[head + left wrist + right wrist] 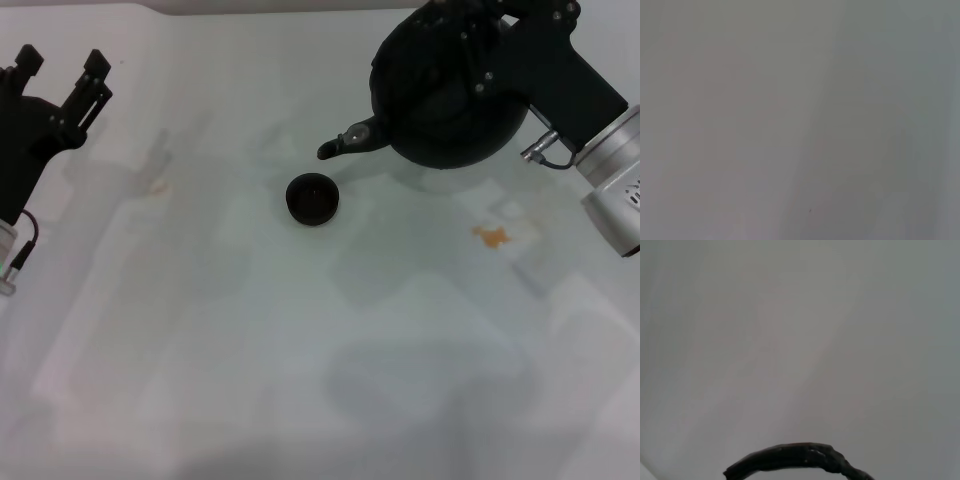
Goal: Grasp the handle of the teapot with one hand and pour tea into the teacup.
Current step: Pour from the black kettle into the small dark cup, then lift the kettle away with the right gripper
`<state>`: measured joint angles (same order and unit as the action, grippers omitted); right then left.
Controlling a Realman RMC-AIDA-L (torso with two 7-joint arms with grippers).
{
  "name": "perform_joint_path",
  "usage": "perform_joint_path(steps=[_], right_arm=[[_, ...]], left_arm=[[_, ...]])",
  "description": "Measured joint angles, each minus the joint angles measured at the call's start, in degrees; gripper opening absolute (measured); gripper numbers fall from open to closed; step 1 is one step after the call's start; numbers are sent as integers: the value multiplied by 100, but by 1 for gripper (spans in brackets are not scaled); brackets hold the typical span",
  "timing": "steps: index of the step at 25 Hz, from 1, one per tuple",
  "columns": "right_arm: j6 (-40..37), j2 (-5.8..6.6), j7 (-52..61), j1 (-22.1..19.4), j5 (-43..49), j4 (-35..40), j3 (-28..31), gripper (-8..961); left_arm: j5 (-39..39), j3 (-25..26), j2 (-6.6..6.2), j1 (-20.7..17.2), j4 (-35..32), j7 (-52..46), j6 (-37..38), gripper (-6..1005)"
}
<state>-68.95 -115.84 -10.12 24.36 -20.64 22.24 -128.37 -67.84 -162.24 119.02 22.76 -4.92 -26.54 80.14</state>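
My right jaws (470, 40) sit over the top of the teapot (450, 110) at about one o'clock in the head view, right where its handle (795, 457) must be, but my own black housing hides the grip, so I cannot tell whether they are pinching the handle or only resting around it; in my right wrist view a dark ribbed arc of that handle shows against the pale surface (250, 350); the teapot's round black body hangs below my wrist with its short curved spout (345, 143) pointing toward nine o'clock and tipped slightly downward; the teacup (312, 198) stands upright on the surface near the centre, at about seven o'clock from the spout tip, close to it but apart; no stream shows between spout and cup; a small orange-brown stain (490, 236) lies on the surface at about three o'clock from the teacup, well apart from it; my left jaws (62, 78) are spread wide, empty, off at ten o'clock near the edge; my left wrist view shows only bare pale surface.
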Motion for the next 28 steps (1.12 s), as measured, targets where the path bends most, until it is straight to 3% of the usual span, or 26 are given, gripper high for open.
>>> perform_joint_path(steps=[28], right_arm=[[-57,0,-608,-11,6,63,-13,130]], left_arm=[[-11,-1,7,-5,0,-7,36,862]])
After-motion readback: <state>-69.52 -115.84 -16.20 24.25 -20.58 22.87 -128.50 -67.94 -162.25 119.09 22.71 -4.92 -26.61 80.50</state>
